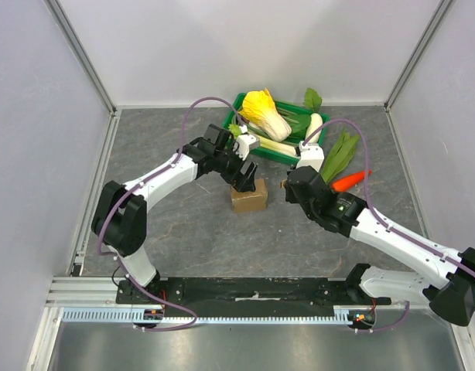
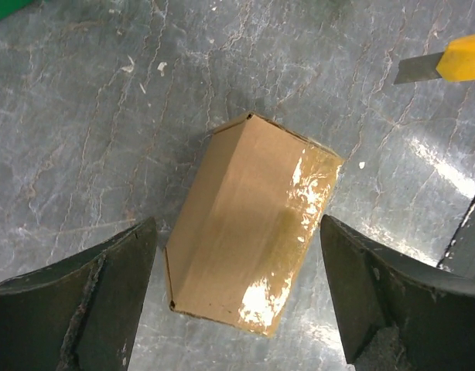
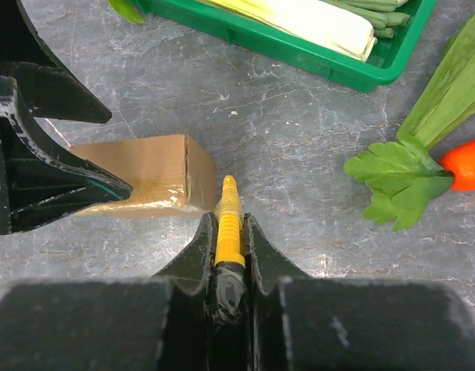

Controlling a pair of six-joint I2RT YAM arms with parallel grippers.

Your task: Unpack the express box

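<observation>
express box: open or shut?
Shut. The express box has its flaps down flat, glossy tape over them in the left wrist view; nothing lifted.

Crate [image 3: 392,62] behind express box [image 1: 249,197], knife [image 3: 228,224] beside

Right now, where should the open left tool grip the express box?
Come straight down and clamp the express box by its two long side walls. It lies flat, skewed between the jaws of the left tool, so turn the wrist first.
</observation>
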